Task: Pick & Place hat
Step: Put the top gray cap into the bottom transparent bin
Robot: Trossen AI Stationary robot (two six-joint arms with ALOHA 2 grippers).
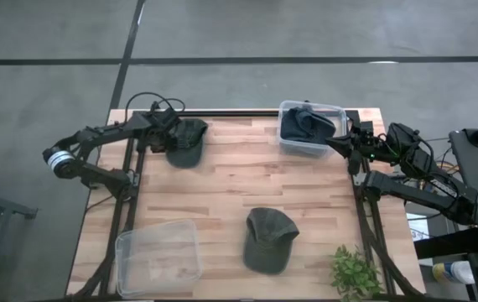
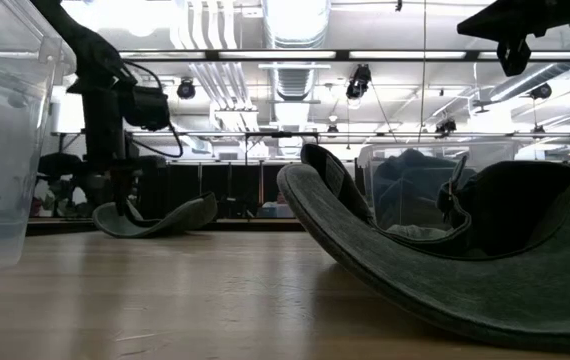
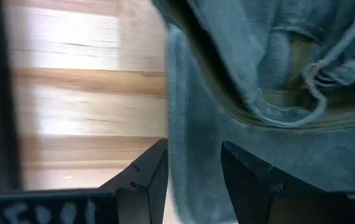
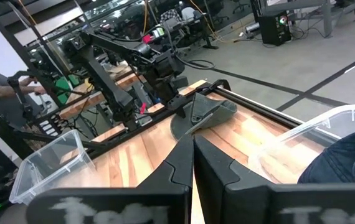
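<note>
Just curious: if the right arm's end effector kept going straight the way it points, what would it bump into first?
Probably nothing nearby; the shut right end effector points almost level toward the left arm's side; depth is unclear.

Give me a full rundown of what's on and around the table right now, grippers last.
Green caps: two, olive green; one at the far left of the table, one near the front centre.
Dark cap: one, navy; inside the far right bin.
Clear bins: two, transparent; one far right, one empty, front left.
Plant: one, green; front right corner.
Table: one, light wood.
Left gripper: closed on the far left cap's edge.
Right gripper: shut, beside the far right bin.
</note>
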